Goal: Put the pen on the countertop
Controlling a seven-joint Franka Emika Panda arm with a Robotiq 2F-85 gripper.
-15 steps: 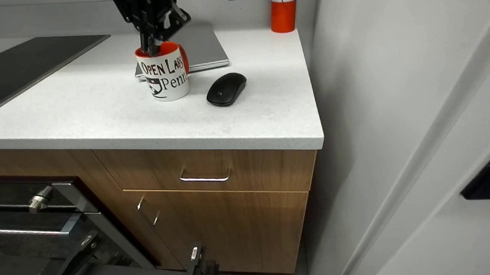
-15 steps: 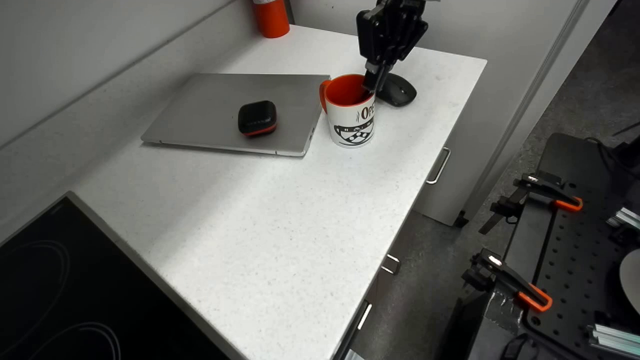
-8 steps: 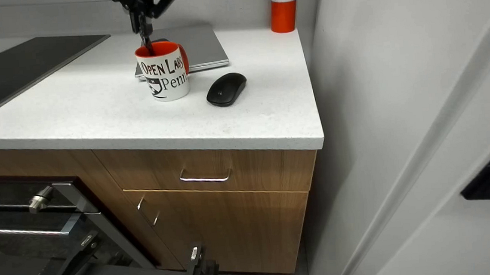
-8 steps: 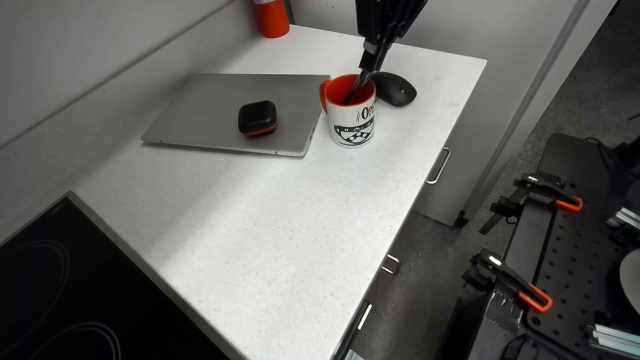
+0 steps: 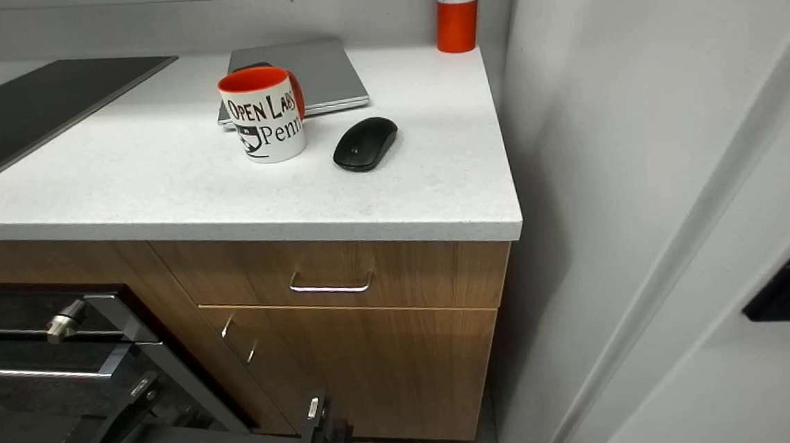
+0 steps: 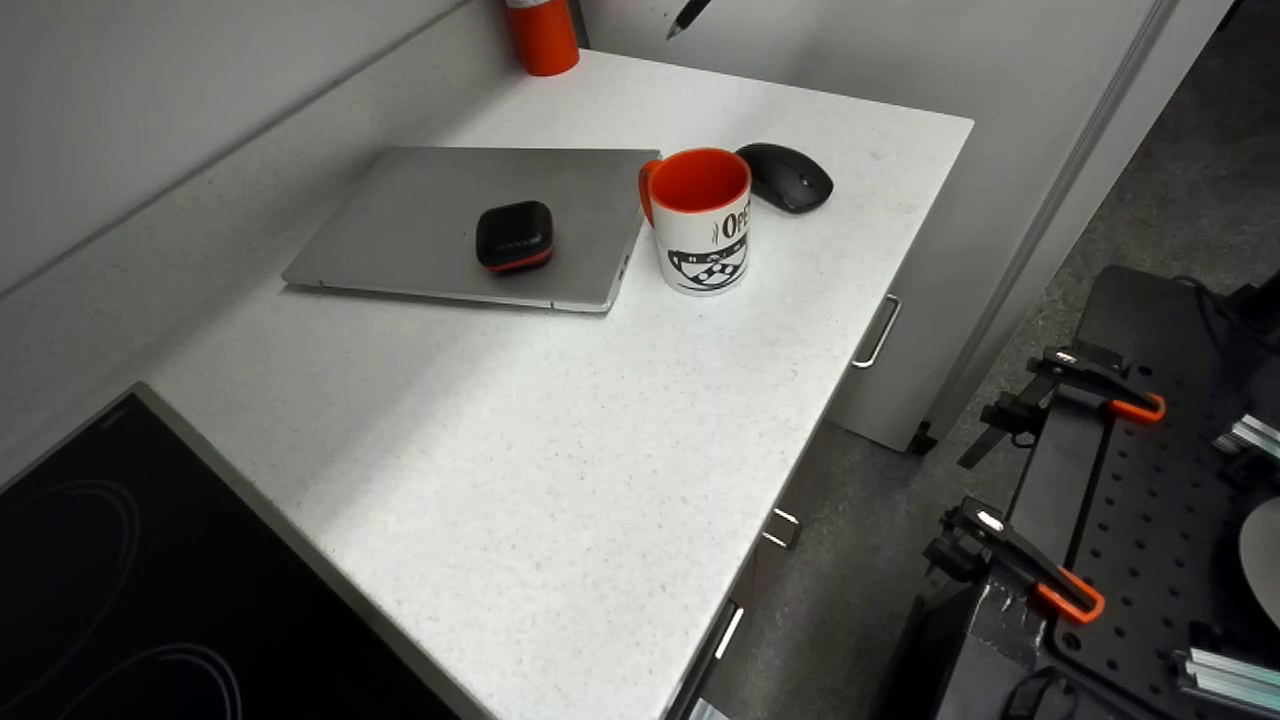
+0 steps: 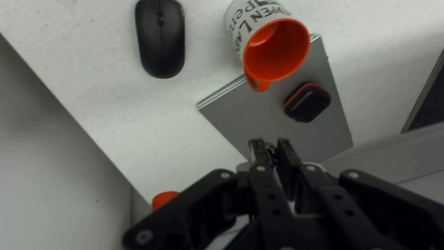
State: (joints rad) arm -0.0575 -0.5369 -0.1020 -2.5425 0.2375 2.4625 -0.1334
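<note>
My end effector (image 7: 270, 143) is pinched nearly together on the thin dark pen (image 6: 688, 17), which hangs slanted, pale conical tip downward, well above the speckled white tabletop (image 6: 540, 470). A smooth mug (image 5: 266, 123), orange inside, stands near a flat grey laptop (image 6: 420, 220) and a rounded black mouse (image 5: 366, 143).

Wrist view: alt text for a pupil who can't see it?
A black gripper at the bottom apparently holds the pen. Past its tips lies a grey laptop bearing a small black-and-red case; higher up, a white, orange-lined mug and a black mouse sit on the white countertop.
</note>
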